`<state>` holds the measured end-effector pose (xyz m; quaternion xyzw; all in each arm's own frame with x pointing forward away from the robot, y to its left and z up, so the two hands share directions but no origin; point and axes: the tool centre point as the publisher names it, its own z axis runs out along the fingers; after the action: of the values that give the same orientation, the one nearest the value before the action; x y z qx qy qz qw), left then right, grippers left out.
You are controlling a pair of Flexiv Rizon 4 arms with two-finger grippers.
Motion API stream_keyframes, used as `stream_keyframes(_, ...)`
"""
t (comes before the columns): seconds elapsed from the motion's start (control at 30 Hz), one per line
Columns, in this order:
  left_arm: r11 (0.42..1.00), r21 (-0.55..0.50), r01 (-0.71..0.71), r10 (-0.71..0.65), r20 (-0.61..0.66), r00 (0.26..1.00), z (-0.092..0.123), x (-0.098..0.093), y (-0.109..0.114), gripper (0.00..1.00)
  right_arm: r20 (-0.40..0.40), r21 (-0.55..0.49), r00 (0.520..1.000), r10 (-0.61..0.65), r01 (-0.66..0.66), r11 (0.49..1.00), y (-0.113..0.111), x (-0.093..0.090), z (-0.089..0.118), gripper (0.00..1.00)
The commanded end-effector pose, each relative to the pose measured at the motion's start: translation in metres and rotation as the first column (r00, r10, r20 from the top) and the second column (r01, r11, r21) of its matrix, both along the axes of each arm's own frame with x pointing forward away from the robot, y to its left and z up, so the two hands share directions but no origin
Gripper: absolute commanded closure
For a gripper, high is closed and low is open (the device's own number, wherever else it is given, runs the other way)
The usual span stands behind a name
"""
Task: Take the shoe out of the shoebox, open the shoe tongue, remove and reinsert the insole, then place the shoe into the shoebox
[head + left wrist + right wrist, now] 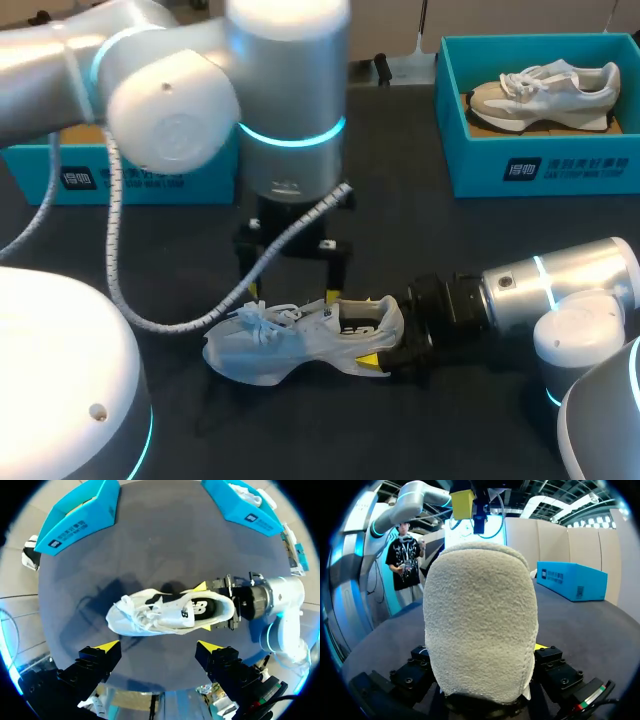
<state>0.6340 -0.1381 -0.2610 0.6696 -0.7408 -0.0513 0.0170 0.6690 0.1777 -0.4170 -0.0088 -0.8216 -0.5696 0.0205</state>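
A white sneaker [300,335] stands upright on the dark table, toe toward my left arm's side. My right gripper [383,337] comes in low from the right and is shut on its heel. In the left wrist view one yellow fingertip [200,586] presses one flank of the sneaker [170,612] and the other tip presses the opposite flank. The grey heel [480,615] fills the right wrist view between the fingers. My left gripper [292,265] hangs open straight above the shoe, holding nothing, and in its own view the left gripper [157,647] is apart from the shoe.
A teal shoebox [540,165] at the back right holds a second sneaker [545,92]. Another teal box [120,180] stands at the back left, partly hidden by my left arm. The two boxes [80,515] [240,505] lie well beyond the shoe.
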Motion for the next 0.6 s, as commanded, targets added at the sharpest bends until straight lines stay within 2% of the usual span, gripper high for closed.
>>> stream_keyframes(0.03,0.997,0.071,-0.028,0.032,-0.058,0.998,-0.022,0.007,-0.028,0.00,-0.001,-0.007,1.000,0.000,0.000,1.000,0.002,-0.001,0.001,1.00)
stream_keyframes(0.2,0.986,0.139,-0.094,0.099,-0.027,0.995,-0.038,0.003,-0.037,0.00,-0.001,-0.007,1.000,0.000,0.000,1.000,0.002,-0.001,0.001,1.00)
stream_keyframes(0.37,0.980,0.166,-0.113,0.121,-0.038,0.992,-0.050,0.000,-0.042,0.00,-0.001,-0.007,1.000,0.000,0.000,1.000,0.002,-0.001,0.001,1.00)
stream_keyframes(0.6,0.965,0.218,-0.148,0.153,-0.009,0.988,-0.064,0.008,-0.043,0.00,-0.001,-0.007,1.000,0.000,0.000,1.000,0.002,-0.001,0.001,1.00)
